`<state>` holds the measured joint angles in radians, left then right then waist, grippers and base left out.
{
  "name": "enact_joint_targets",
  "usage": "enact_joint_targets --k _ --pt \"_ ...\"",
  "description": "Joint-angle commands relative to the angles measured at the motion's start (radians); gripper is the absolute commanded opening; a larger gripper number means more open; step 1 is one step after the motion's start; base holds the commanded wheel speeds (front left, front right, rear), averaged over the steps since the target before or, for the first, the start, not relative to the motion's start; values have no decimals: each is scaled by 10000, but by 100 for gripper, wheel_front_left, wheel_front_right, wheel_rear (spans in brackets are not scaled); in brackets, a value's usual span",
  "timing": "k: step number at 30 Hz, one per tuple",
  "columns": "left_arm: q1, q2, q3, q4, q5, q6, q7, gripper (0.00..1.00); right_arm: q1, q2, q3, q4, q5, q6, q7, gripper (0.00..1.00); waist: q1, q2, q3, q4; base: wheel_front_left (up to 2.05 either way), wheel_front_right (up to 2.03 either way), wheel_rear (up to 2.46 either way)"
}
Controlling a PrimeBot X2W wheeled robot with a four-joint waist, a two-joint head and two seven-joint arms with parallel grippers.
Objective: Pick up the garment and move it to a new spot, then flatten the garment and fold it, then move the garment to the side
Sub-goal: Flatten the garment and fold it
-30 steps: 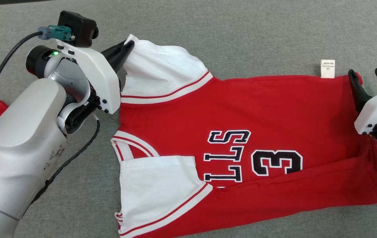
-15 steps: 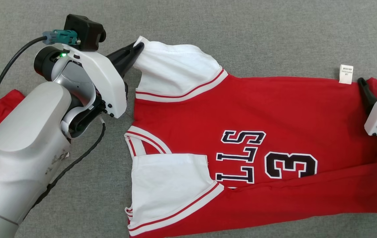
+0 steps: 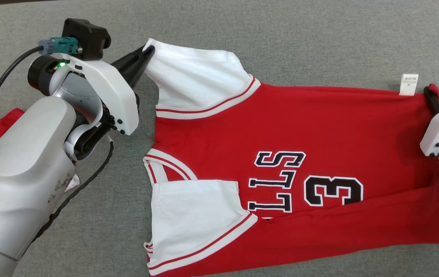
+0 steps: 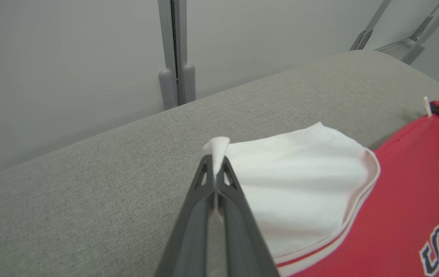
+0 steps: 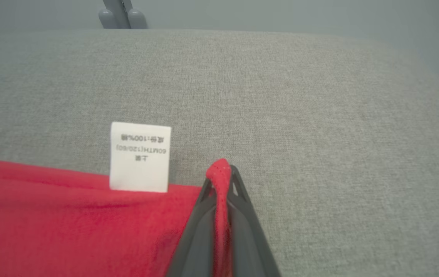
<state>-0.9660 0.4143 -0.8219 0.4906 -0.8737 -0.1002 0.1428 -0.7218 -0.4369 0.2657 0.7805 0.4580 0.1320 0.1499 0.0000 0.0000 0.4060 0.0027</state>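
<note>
Shirt [image 3: 319, 127], red with white sleeves, lies spread flat on the grey bench [image 3: 319, 34]. My left tool [image 3: 148, 50] is clamped on the tip of the far white sleeve [image 3: 200, 80]; my right tool [image 3: 432, 92] pinches the red hem corner [image 5: 219, 173] just beside the small white label [image 3: 408, 84].

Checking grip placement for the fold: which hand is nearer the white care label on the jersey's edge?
Right. The right hand clamps the jersey's red corner just beside the care label; the left hand pinches a white sleeve tip at the opposite end.
</note>
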Motion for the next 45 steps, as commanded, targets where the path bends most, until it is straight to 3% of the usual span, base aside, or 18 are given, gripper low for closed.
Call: enact_joint_targets --k 1,15,23,29,38,45 --pt "-48 54 116 107 66 114 -168 0 -252 -95 -48 35 -48 -24 -210 0 0 0 -15 -12 0 0 0" --pt "-1383 -469 249 1357 743 368 -1373 0 -1836 -34 -394 992 -1137 -24 -1533 0 0 0 520 7 0 0 0" --pt "-2173 -1043 118 2601 933 94 -2010 0 -2745 218 -279 1702 -1906 -24 -2571 0 0 0 805 54 0 0 0" --pt "-1817 -1102 -200 3015 875 -166 -2381 0 -2362 286 -377 2234 -1850 -24 -3417 0 0 0 449 130 0 0 0" --pt "-732 -616 -768 2128 485 -300 -2463 0 -1113 177 141 1773 -923 -24 -4019 0 0 0 -493 187 0 0 0" --pt "860 541 -1277 -78 -29 -282 -1786 0 349 -395 876 979 70 -24 -3944 0 0 0 -1301 360 0 0 0"
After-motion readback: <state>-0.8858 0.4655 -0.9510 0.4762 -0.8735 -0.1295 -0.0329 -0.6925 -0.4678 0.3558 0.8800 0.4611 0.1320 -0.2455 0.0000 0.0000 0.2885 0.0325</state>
